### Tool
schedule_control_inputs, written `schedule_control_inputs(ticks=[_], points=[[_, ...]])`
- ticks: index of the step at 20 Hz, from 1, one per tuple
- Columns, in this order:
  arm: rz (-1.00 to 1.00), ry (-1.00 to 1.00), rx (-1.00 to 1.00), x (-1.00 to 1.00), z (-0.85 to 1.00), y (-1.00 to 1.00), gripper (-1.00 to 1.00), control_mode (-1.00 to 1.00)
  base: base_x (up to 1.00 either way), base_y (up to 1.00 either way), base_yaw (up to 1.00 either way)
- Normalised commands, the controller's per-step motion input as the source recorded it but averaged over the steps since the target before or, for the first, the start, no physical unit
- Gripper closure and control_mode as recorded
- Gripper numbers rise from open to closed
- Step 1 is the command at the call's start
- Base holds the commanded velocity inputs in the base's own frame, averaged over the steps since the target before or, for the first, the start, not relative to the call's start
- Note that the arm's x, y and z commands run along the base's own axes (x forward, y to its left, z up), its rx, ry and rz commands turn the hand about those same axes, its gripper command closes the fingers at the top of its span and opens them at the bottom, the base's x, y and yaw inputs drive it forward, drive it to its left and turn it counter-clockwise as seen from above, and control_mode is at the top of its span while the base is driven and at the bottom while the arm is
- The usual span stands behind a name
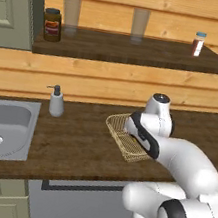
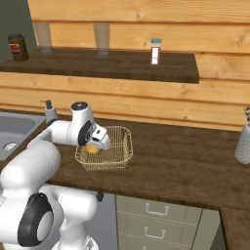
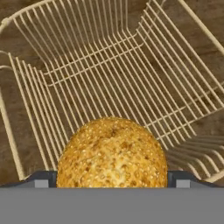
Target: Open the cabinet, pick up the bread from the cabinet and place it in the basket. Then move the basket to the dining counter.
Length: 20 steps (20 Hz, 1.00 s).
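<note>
The bread [image 3: 112, 153] is seen clamped between the jaws, a dark tip pressed against each side of it in the hand view, and it is held inside the basket [image 3: 109, 65], just above the wire floor. From the right base view the bun [image 2: 92, 149] is glimpsed low at the near left corner of the basket [image 2: 117, 146], tucked under the gripper [image 2: 95, 146]. Whether the bread is touching the mesh cannot be told. The basket is set flat on the dark wood surface [image 2: 185, 166], its flared wire sides open to the top. In the left base view the basket [image 1: 120, 128] is partly covered by the white arm, which is bent over it from the near side.

Further out, a soap dispenser [image 1: 57, 102] is stood on the surface left of the basket, beside the steel sink [image 1: 1, 127]. Above, a wooden shelf [image 1: 136, 52] is fixed to the plank wall, and on it a dark jar [image 1: 52, 24], two clear glasses [image 1: 71, 12] and a small spice bottle [image 1: 198, 44] are lined up. Drawers with handles [image 2: 156, 210] are seen below the surface on the right.
</note>
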Motion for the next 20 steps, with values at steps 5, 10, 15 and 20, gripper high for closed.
schedule_control_inputs(ticks=[5,10,15,20], points=[[0.0,0.0,-0.04,0.27,-0.35,0.0,1.0,-1.0,0.0,0.0,0.0],[0.0,-0.01,-0.03,0.19,-0.35,0.0,1.0,-1.0,0.0,0.0,0.0],[0.0,0.0,0.0,0.2,-0.13,0.0,1.0,-1.0,0.0,0.0,0.0],[0.0,0.0,0.0,0.32,-0.16,0.0,1.0,-1.0,0.0,0.0,0.0]])
